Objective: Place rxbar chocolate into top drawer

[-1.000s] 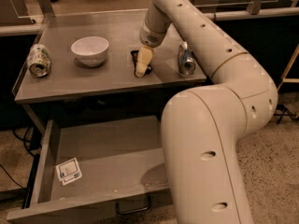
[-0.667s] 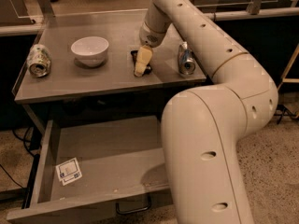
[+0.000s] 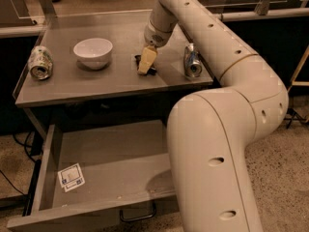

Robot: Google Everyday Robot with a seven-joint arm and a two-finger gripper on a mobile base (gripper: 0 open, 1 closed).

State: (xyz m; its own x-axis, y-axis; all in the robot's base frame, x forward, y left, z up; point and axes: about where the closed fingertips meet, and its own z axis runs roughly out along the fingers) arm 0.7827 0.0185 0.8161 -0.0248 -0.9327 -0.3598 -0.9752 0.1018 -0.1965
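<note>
Pincer [image 3: 147, 62] is down on the surface [image 3: 120, 85], right on top of the rxbar chocolate [image 3: 139, 59], which shows as dark edges under it. Cannot tell if the pincer is closed on the bar. White bowl [image 3: 93, 52] to its left, silver can [image 3: 192, 61] to its right, another can [image 3: 40, 62] far left. Top drawer [image 3: 120, 163] pulled open below, white sticker [image 3: 71, 177] inside.
</note>
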